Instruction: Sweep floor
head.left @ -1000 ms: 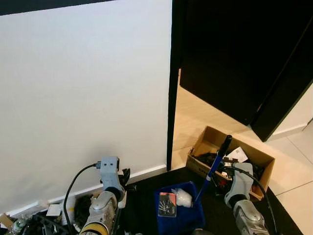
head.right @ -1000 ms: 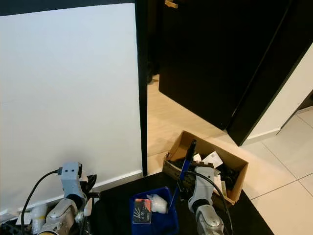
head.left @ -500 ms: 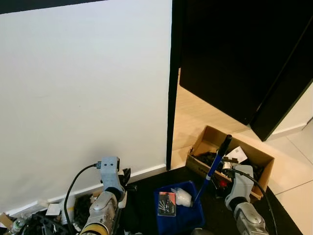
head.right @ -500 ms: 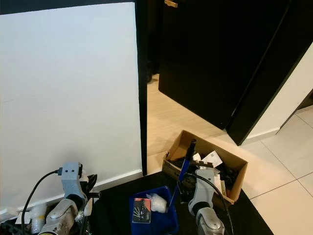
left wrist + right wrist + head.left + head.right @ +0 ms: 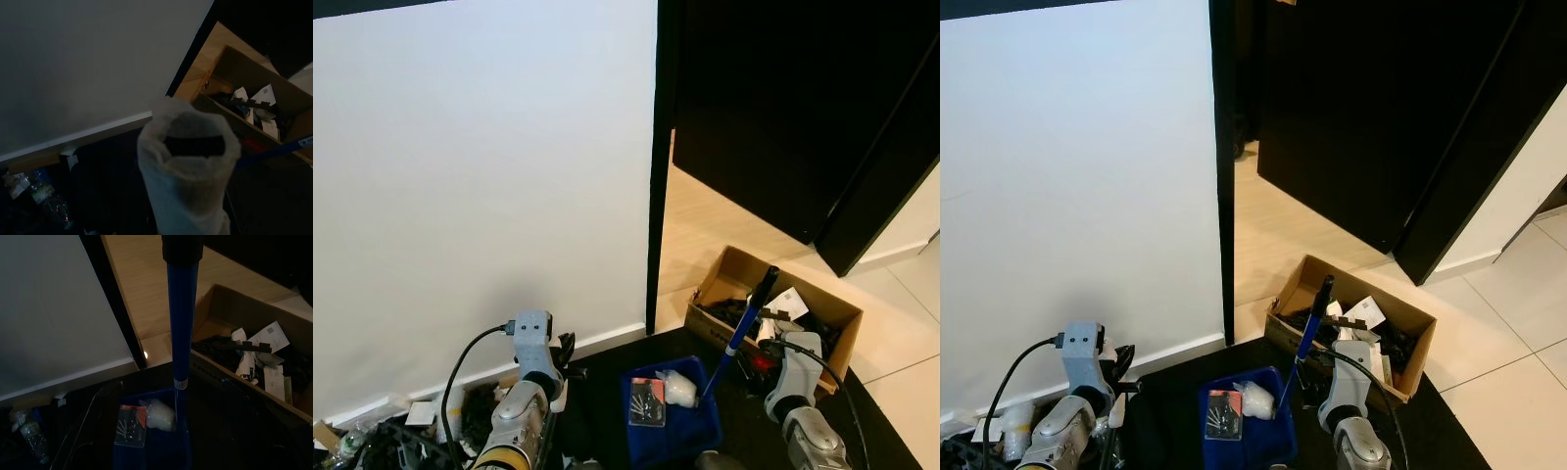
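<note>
Sweeping is partly done, by the look of the load. The blue dustpan (image 5: 672,423) sits on the dark floor mat (image 5: 1175,392) near the robot and already holds a white crumpled wad (image 5: 681,389) and a small printed packet (image 5: 647,404). Its blue handle (image 5: 742,330) with black grip rises to the right, up toward the right tool (image 5: 773,345). The right wrist view looks straight along that handle, so the tool appears closed around it — though the fingers themselves are not visible.

The left tool (image 5: 193,145) is raised near the white wall (image 5: 480,176). In its wrist view the fingers carry a white wrapping; whether they are open or closed on anything cannot be told.

Remaining work: a plastic bottle (image 5: 30,442) and scraps lie along the baseboard at far left — not yet collected. An open cardboard box (image 5: 773,304) of papers and dark items stands to the right by the doorway (image 5: 661,196). The pan's contents are not yet emptied.
</note>
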`<state>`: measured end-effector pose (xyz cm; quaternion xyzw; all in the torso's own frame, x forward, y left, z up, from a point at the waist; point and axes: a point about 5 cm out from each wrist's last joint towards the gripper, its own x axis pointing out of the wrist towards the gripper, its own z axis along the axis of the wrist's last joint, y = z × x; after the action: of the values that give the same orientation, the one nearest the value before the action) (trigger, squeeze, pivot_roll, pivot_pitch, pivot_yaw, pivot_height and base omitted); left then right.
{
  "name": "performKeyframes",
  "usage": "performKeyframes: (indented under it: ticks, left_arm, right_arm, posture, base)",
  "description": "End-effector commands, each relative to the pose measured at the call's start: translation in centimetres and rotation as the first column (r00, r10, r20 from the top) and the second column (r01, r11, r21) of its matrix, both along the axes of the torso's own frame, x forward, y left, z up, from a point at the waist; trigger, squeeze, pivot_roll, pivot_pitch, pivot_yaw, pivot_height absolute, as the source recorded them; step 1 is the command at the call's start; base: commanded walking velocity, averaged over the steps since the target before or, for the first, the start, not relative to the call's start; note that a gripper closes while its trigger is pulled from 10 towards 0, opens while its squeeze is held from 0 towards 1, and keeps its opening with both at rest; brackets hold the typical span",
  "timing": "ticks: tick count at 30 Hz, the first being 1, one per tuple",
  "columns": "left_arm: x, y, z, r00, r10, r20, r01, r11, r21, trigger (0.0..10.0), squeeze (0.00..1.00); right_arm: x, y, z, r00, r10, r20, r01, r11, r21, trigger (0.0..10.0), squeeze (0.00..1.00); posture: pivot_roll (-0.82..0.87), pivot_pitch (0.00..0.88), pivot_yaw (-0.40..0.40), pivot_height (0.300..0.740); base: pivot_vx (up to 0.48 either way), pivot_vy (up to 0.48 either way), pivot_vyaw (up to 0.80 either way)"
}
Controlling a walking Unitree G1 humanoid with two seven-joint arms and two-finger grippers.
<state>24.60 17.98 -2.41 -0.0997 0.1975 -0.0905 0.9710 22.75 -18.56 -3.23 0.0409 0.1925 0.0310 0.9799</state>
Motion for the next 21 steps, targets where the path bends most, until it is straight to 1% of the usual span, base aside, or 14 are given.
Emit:
performKeyframes:
  ticks: [1,21]
  left_arm:
    - [-0.72,-0.17,-0.65,0.999,0.004,-0.031,-0.004,1.000,-0.011,10.0,0.00]
    - [-0.49,-0.20,-0.52,1.000,0.006,-0.029,-0.006,1.000,-0.010,10.0,0.00]
  right_arm:
    - [-0.05,-0.18,-0.02,1.000,-0.007,-0.005,0.007,1.000,0.002,10.0,0.00]
    - [0.22,-0.22,0.12,1.000,-0.008,-0.004,0.008,1.000,-0.001,10.0,0.00]
  posture:
    - [0.00,0.083,0.005,0.740]
    - [0.00,0.078,0.005,0.740]
  base:
    - [0.000,0.000,0.00]
    - [0.000,0.000,0.00]
